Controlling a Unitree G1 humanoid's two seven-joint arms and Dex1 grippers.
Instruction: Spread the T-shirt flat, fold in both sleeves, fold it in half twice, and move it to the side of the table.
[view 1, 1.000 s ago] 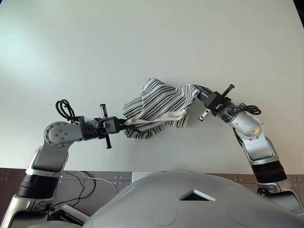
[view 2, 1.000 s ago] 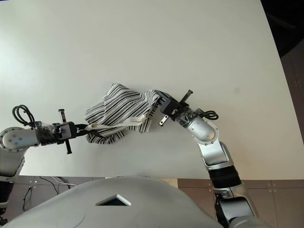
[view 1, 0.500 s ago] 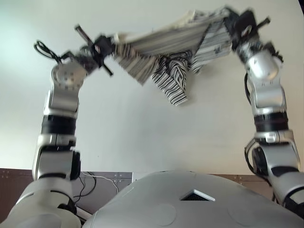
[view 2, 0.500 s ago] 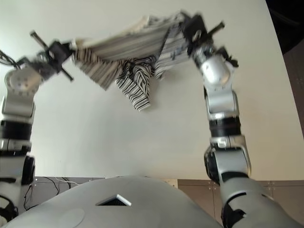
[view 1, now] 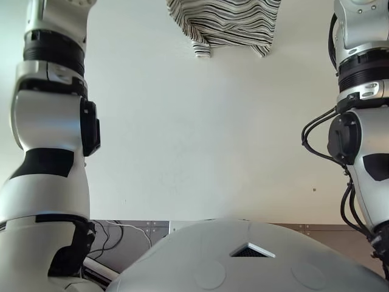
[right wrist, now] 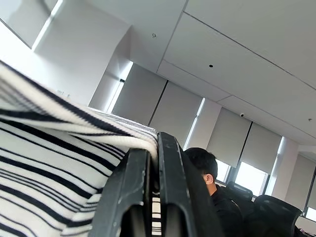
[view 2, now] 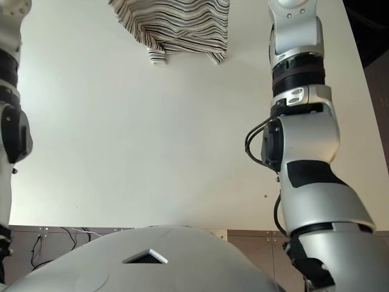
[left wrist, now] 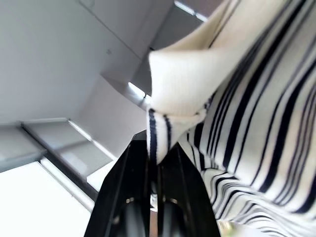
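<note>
T-shirt (view 1: 225,21), striped black on white, hung between the two raised arms, bunched in loose folds rather than spread flat. Below it lay the white table (view 1: 182,152); whether the lowest cloth touched the tabletop could not be told. Two corners of the fabric drooped lowest, one on the side of the left claw and one on the side of the right claw, with the striped body sagging between them.

The left arm (view 1: 51,91) stood upright just beside the shirt on one side and the right arm (view 1: 358,61) on the other, so the garment was strung from claw to claw.

In the left wrist view, the left claw (left wrist: 158,160) had its black fingers pressed together on a plain cream band of the shirt; it could not be told whether this was a hem or the neckband. The band folded over just beyond the fingertips, and the striped cloth fanned away from the claw to one side.

In the right wrist view, the right claw (right wrist: 151,148) was likewise pinching the shirt, its two black fingers squeezed together with striped fabric caught between them. The cloth draped over one finger and fell away from the claw on that side. Beyond this claw was a panelled ceiling (right wrist: 237,44).
</note>
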